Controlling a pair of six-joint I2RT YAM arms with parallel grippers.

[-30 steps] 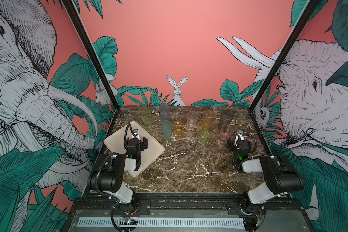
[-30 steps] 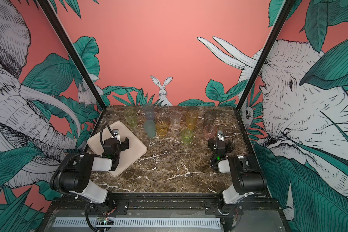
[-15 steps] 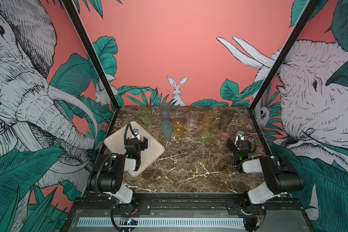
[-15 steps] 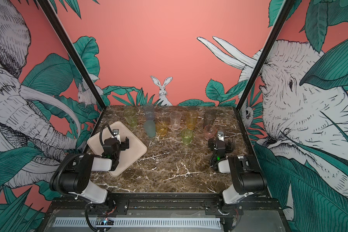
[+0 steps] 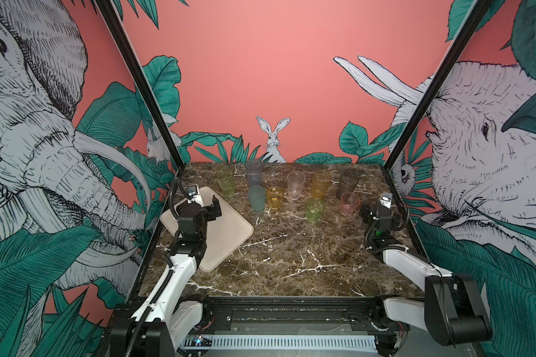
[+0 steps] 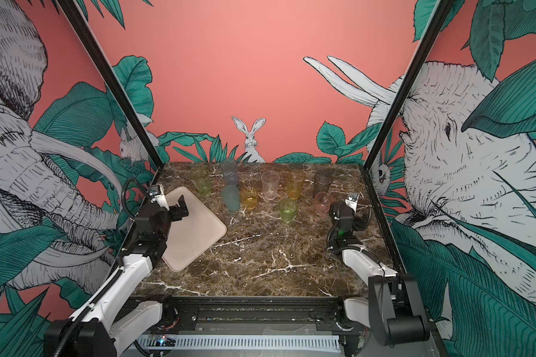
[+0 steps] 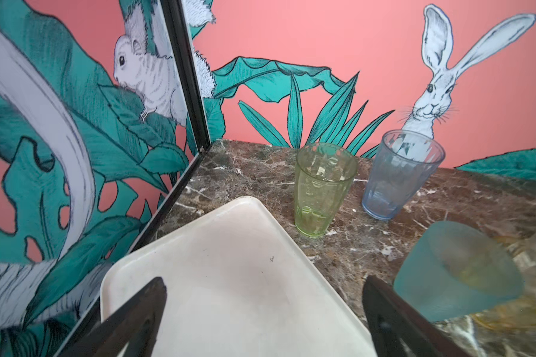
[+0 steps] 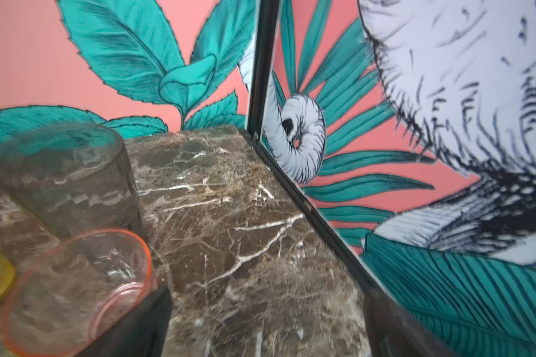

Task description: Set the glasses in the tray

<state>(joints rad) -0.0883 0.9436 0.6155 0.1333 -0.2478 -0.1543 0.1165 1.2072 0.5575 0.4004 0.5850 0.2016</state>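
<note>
Tray [image 5: 229, 235] part-hidden by left arm [image 5: 183, 269], pink glass [image 8: 75, 287] blurred — left fingers [image 7: 136, 312], right fingers [image 8: 390, 330] wide.

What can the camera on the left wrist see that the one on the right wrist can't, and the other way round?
Left wrist only: the cream tray, a yellow-green glass, a pale blue glass, a frosted teal glass. Right wrist only: a smoky grey glass, a pink glass. Both: the marble table, plus open jaws, of the left gripper and the right gripper.
</note>
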